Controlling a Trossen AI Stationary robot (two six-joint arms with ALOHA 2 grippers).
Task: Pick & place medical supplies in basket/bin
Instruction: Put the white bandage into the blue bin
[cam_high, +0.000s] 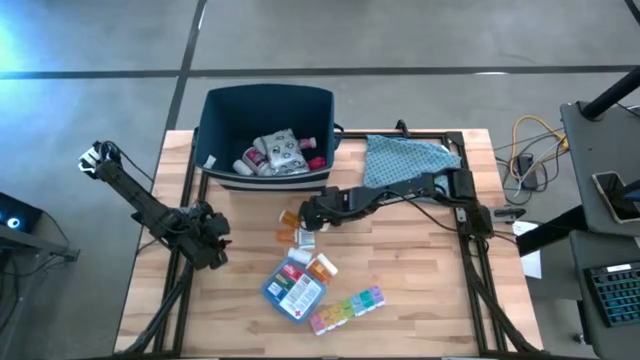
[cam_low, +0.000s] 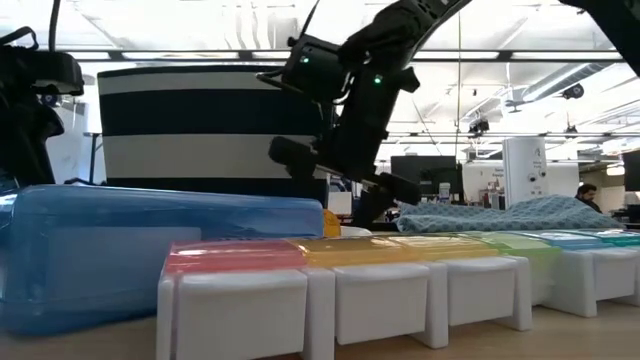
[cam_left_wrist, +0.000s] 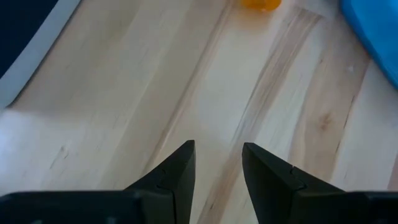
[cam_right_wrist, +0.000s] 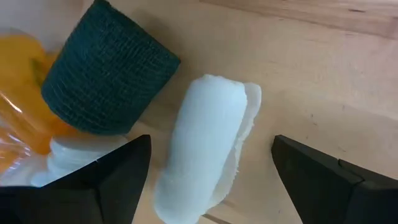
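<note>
At the left of the overhead frame the left hand (cam_high: 205, 240) hangs low over bare light wooden surface (cam_high: 420, 290), fingers slightly parted and holding nothing; it waits.

Right of it, in the upper middle, stands the large dark navy soft-sided bin (cam_high: 212, 108), already holding several packets and bottles. Below the bin lie the remaining supplies: an orange pill bottle (cam_high: 289, 217), a blue first-aid pouch (cam_high: 293, 290) and, at the lower middle, a rainbow-coloured pill organizer (cam_high: 347, 307).

Further right, just off centre, the right hand (cam_high: 314, 212) hovers with fingers spread wide. Its wrist camera shows a white rolled gauze bandage (cam_right_wrist: 205, 146) lying between them, a dark green bandage roll (cam_right_wrist: 106, 78) just apart from it to the upper left and orange plastic beside that.

The step in hand looks like a grasp on the white roll. To do it well, descend straight until the fingers straddle its middle, keep the near finger clear of the green roll, and close gently since gauze squashes. Lift high enough to clear the bin's rim.
</note>
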